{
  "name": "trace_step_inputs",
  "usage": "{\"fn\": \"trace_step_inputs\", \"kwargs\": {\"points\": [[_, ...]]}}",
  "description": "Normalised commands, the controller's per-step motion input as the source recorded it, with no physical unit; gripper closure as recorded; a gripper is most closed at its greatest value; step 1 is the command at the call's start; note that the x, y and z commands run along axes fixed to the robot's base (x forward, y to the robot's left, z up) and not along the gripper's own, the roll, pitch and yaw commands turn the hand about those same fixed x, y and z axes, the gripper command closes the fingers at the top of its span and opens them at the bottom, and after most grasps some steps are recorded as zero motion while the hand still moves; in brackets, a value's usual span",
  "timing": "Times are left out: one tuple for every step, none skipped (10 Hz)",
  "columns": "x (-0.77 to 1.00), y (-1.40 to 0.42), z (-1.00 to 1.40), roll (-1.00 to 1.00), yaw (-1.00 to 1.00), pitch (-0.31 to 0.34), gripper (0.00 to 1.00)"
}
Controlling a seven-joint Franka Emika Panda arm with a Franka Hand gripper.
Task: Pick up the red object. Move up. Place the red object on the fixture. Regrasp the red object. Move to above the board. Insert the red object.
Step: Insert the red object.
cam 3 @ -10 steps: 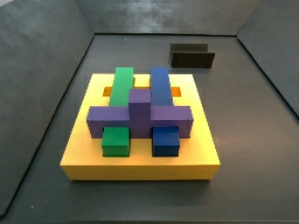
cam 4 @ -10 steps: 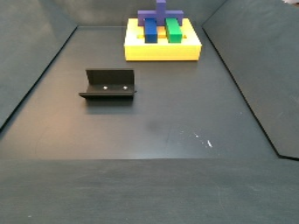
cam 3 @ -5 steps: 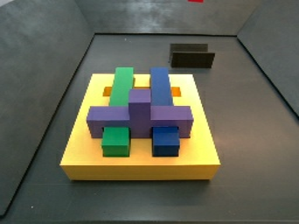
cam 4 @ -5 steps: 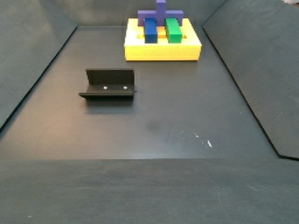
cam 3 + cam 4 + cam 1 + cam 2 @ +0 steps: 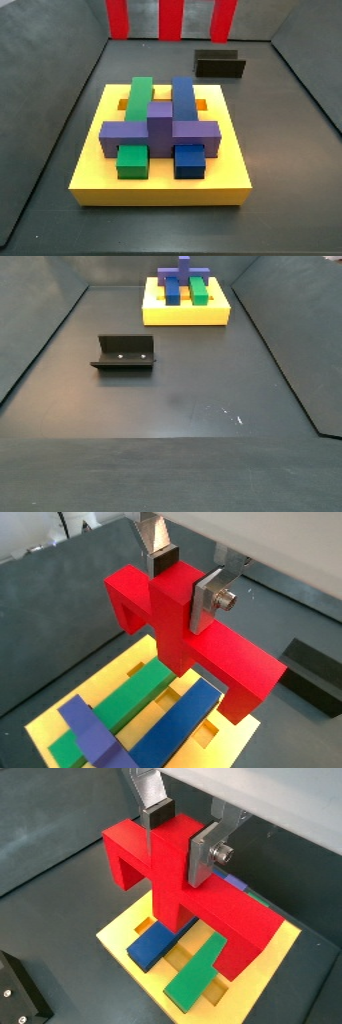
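Clamping the red object [image 5: 187,632] by its central stem, the gripper [image 5: 190,577] hangs over the board [image 5: 60,724] in both wrist views; the fixture [image 5: 314,672] shows at right in one, at lower left in the other. In a side view, red legs [image 5: 170,18] dangle at the top edge above the board [image 5: 160,185]; the fixture [image 5: 221,66] sits behind.

The red object [image 5: 170,19] has come down into the top edge of a side view, its three legs now hanging where only a sliver showed before. The gripper [image 5: 187,574], clamped on its stem, has presumably descended too.
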Motion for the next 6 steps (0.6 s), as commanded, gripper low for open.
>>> {"fn": "trace_step_inputs", "kwargs": {"points": [[0.08,0.15,-0.73,-0.20,0.01,-0.116,1.00],[0.03,0.00,-0.89,-0.07,0.00,-0.130,1.00],[0.00,-0.01,-0.85,-0.03,0.00,-0.127,1.00],[0.00,-0.05,-0.75,-0.05,0.00,-0.129,1.00],[0.00,-0.03,-0.64,-0.07,0.00,-0.123,1.00],[0.00,0.00,-0.42,-0.01,0.00,-0.074,1.00]]}}
